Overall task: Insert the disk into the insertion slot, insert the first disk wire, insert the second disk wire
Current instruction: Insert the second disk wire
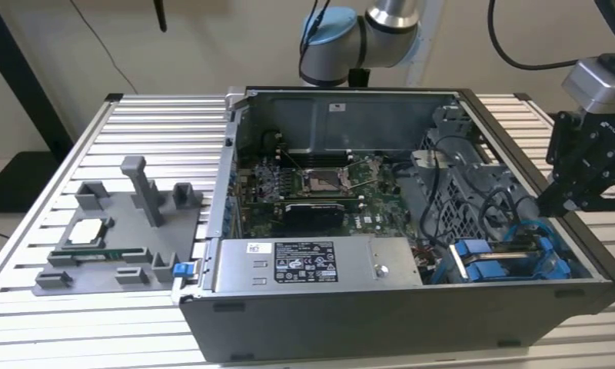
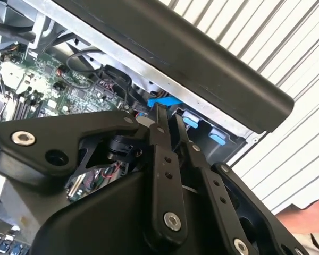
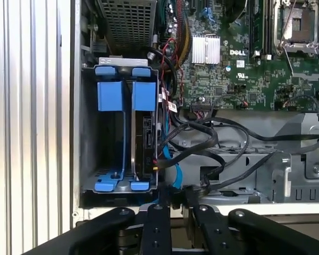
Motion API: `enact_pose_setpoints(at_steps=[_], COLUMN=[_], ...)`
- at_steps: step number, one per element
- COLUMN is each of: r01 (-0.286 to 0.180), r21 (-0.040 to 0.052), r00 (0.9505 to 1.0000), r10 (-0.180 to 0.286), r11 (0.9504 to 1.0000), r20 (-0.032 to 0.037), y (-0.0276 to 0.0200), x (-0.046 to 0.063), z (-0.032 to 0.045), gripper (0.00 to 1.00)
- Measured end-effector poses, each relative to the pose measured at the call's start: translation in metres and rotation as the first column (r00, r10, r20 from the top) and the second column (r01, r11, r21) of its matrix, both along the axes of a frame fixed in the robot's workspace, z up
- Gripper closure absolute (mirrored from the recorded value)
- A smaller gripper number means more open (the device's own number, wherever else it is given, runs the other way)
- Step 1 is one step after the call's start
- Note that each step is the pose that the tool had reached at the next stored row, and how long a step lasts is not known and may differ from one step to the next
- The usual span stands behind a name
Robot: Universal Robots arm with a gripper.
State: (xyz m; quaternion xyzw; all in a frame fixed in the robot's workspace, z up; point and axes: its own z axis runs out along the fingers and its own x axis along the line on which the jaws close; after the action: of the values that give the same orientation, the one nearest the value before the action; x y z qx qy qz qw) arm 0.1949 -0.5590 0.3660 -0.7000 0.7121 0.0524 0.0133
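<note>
Gripper [image 1: 546,206], black two-finger unit on the arm's wrist, hangs over the rim of the open dark-grey metal computer case [image 1: 390,323] on the exterior view's right, tips just at the side wall. Fingers [image 2: 165,159] drawn narrow, nearly together. Thin blue flat cable [image 3: 176,172] runs in the first wrist view from beside the drive bay to the fingertips. In the second wrist view a short bright blue end [image 2: 162,100] sits right at the tips and passes behind them, not pinched between them. Disk [image 3: 147,139], a flat hard drive in a bright blue plastic carrier frame, stands on edge inside the insertion slot [image 3: 87,133], the narrow grey metal bay with blue rails and tabs. The dark edge of the disk shows beside the blue tabs. Slot and disk lie just beside the gripper tips, near them but not touching. In the exterior view they sit lower than the gripper and toward the exterior view's left. Bundle of black cables [image 3: 218,143] loops between the bay and the green motherboard [image 3: 244,69]. Grey labelled power-supply box [image 1: 307,265] lies along the near wall of the case, well apart from the gripper. Case stands on a slatted aluminium table [image 1: 41,323].
</note>
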Motion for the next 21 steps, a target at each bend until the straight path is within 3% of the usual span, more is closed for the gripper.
enact_pose_setpoints(at_steps=[8,9,14,21], r01=[0.000,0.000,0.000,0.001], r21=[0.0002,0.0003,0.0001,0.0003], r00=[1.0000,1.0000,1.0000,1.0000], r10=[0.000,0.000,0.000,-0.001], r11=[1.0000,1.0000,1.0000,1.0000], r20=[-0.0003,-0.0004,-0.0004,-0.0004], y=[-0.0001,0.0000,-0.0001,0.0000], x=[0.000,0.000,0.000,-0.009], z=[-0.0002,-0.0002,0.0004,0.0104], gripper=[0.00,1.00,1.00,1.00])
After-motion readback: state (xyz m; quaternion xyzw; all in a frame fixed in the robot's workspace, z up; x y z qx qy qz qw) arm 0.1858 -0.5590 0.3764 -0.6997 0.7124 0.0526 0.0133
